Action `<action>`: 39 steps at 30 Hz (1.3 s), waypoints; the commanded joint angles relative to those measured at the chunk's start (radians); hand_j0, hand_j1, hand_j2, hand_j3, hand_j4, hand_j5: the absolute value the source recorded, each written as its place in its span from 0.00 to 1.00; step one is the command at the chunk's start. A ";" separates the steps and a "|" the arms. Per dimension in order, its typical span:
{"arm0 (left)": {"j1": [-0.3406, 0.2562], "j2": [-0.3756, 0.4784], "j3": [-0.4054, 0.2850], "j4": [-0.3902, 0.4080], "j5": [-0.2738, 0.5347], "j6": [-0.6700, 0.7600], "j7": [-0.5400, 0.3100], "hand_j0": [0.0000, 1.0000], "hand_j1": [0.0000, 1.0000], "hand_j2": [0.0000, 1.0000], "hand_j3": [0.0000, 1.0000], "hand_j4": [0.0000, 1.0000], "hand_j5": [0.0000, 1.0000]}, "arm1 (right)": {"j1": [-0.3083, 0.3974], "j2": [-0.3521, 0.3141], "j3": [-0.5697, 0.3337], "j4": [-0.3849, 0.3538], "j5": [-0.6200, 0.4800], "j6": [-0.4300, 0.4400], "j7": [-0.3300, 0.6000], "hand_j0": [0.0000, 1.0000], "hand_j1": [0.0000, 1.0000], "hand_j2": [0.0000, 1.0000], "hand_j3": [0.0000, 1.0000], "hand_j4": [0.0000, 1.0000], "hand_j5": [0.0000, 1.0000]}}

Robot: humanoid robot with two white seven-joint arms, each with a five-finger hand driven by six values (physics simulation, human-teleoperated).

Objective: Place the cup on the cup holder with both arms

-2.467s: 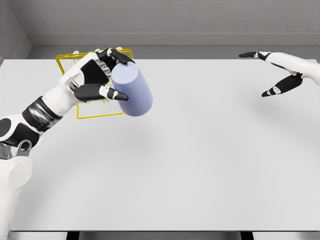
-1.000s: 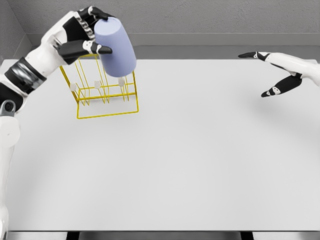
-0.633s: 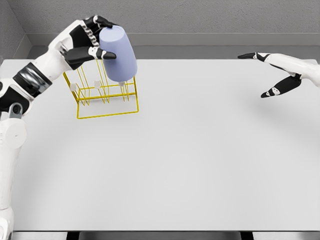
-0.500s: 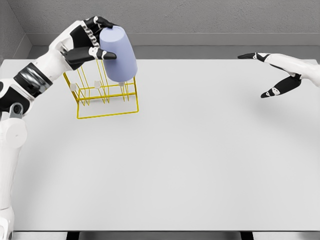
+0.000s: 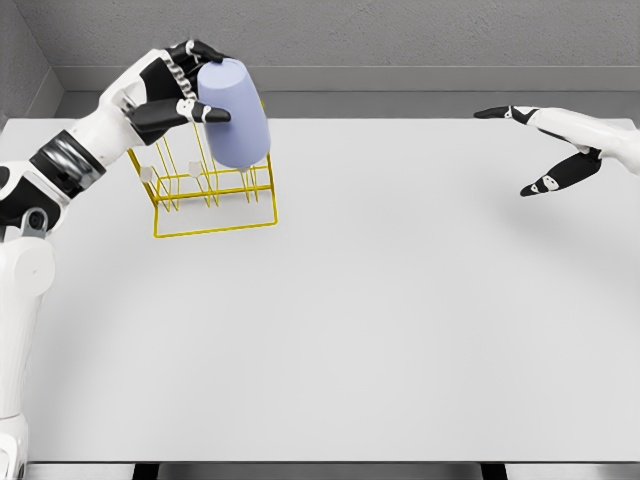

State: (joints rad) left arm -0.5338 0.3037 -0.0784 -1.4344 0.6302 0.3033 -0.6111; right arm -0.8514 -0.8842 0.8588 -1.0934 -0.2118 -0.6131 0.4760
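Cup point(image 5: 234, 115) lower over holder point(image 5: 213, 190).

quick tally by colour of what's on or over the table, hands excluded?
Lavender-blue: 1, the cup, held in the left hand above the rack
Yellow: 1, the wire cup holder standing on the table
Total: 2

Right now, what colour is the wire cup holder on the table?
Yellow. The cup holder shows best in the head view, under the cup.
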 commanded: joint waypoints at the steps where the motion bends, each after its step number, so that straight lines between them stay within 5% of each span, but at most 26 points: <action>1: 0.000 0.000 -0.003 0.003 0.006 0.000 0.000 0.42 0.42 0.42 0.42 0.42 0.42 | 0.000 -0.001 -0.001 0.000 -0.008 0.002 0.000 1.00 1.00 1.00 1.00 1.00 1.00; 7: 0.005 -0.005 -0.004 0.003 0.006 0.002 0.000 0.43 0.43 0.43 0.43 0.43 0.43 | 0.000 -0.001 -0.001 0.000 -0.008 0.002 0.000 1.00 1.00 1.00 1.00 1.00 1.00; 11: 0.006 -0.005 -0.007 -0.008 0.009 0.085 0.000 0.82 0.82 0.82 0.82 0.82 0.82 | 0.000 -0.001 -0.001 0.000 -0.008 0.002 0.000 1.00 1.00 1.00 1.00 1.00 1.00; 13: 0.005 -0.003 -0.007 -0.009 0.009 0.086 0.000 0.87 0.87 0.87 0.87 0.87 0.87 | 0.000 -0.001 -0.001 0.000 -0.008 0.002 0.000 1.00 1.00 1.00 1.00 1.00 1.00; 25: 0.009 0.011 0.002 -0.040 0.014 0.135 0.000 0.91 0.91 0.91 0.91 0.91 0.91 | 0.000 -0.001 -0.001 -0.003 -0.008 0.002 0.000 1.00 1.00 1.00 1.00 1.00 1.00; 28: 0.026 0.037 0.029 -0.100 0.031 0.137 0.000 0.91 0.91 0.91 0.91 0.91 0.91 | 0.000 -0.001 -0.001 -0.003 -0.008 0.002 0.000 1.00 1.00 1.00 1.00 1.00 1.00; 33: 0.144 0.192 0.114 -0.284 0.247 0.138 0.000 0.93 0.93 0.93 0.93 0.93 0.93 | 0.000 -0.002 -0.001 -0.003 -0.008 0.002 0.000 1.00 1.00 1.00 1.00 1.00 1.00; 39: 0.268 0.318 0.174 -0.321 0.419 0.174 0.000 1.00 1.00 1.00 1.00 1.00 1.00 | 0.000 -0.002 -0.001 -0.003 -0.008 0.002 0.000 1.00 1.00 1.00 1.00 1.00 1.00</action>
State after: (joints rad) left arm -0.2531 0.5829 0.0707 -1.7325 0.9810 0.4569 -0.6108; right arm -0.8514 -0.8865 0.8588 -1.0964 -0.2118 -0.6131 0.4760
